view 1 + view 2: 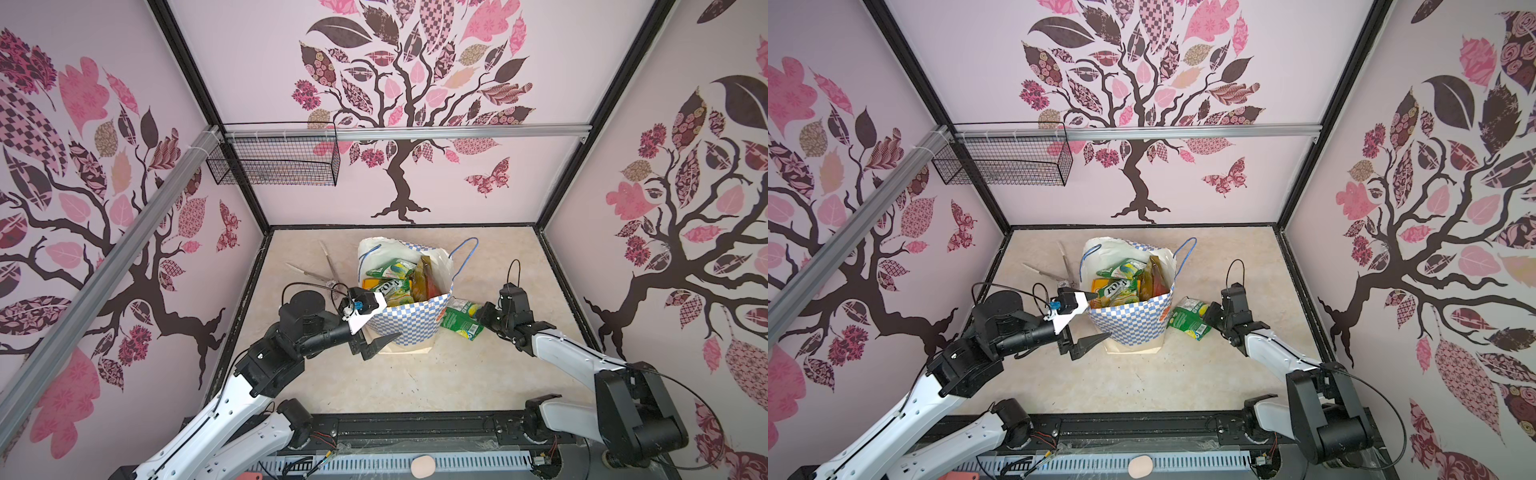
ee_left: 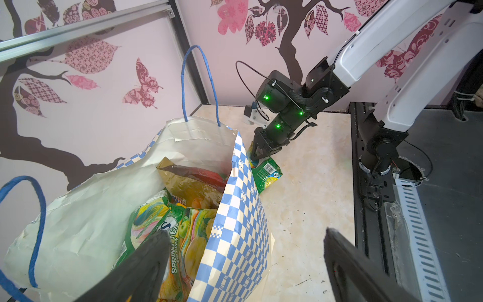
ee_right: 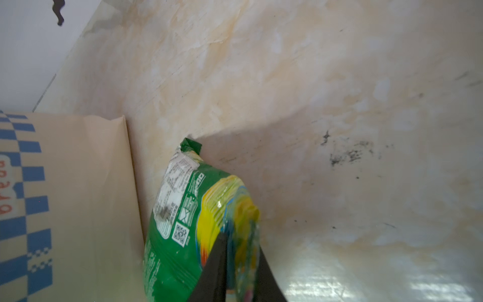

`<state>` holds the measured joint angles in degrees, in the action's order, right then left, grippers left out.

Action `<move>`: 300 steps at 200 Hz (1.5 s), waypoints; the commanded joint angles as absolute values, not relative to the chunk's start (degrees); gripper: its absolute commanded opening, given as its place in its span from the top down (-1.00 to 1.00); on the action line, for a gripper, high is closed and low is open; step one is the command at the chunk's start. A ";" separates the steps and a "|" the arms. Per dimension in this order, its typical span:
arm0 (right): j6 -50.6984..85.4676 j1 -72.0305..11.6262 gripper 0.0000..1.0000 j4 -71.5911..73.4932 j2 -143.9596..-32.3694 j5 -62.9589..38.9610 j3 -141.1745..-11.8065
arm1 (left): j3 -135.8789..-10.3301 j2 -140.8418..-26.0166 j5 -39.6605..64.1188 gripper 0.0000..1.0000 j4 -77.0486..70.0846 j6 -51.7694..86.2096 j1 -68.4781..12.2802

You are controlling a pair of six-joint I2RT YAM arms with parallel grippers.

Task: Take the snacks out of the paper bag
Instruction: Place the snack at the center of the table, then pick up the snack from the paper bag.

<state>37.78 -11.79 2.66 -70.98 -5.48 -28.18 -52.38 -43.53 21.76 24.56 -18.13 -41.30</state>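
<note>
Green packet [image 1: 461, 321], one, beside one paper bag [image 1: 409, 326]

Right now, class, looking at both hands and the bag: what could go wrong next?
1. The left hand hovers open above the front of the paper bag; closing on its wall may pinch only paper and tip the bag.
2. The right hand pinches the green packet lying beside the bag; pulling away unreleased could drag it.
</note>
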 commanded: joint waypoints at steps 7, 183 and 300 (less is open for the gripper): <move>36.42 -11.43 0.22 -1.39 -68.07 -2.18 -30.25 | -50.95 -43.76 20.63 -0.87 23.91 -18.80 -41.64; 39.70 -15.94 -0.97 -5.19 -51.56 -9.54 -60.43 | -51.04 -42.74 15.11 -0.87 23.86 -18.54 -41.57; 20.60 -37.15 -0.90 -23.73 -73.35 -5.59 -85.25 | -51.15 -41.13 9.43 -0.87 23.92 -17.85 -41.58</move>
<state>26.59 -36.58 -13.28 -67.81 -7.18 -79.55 -52.38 -41.45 10.81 24.58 -18.20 -41.41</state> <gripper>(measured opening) 0.953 0.937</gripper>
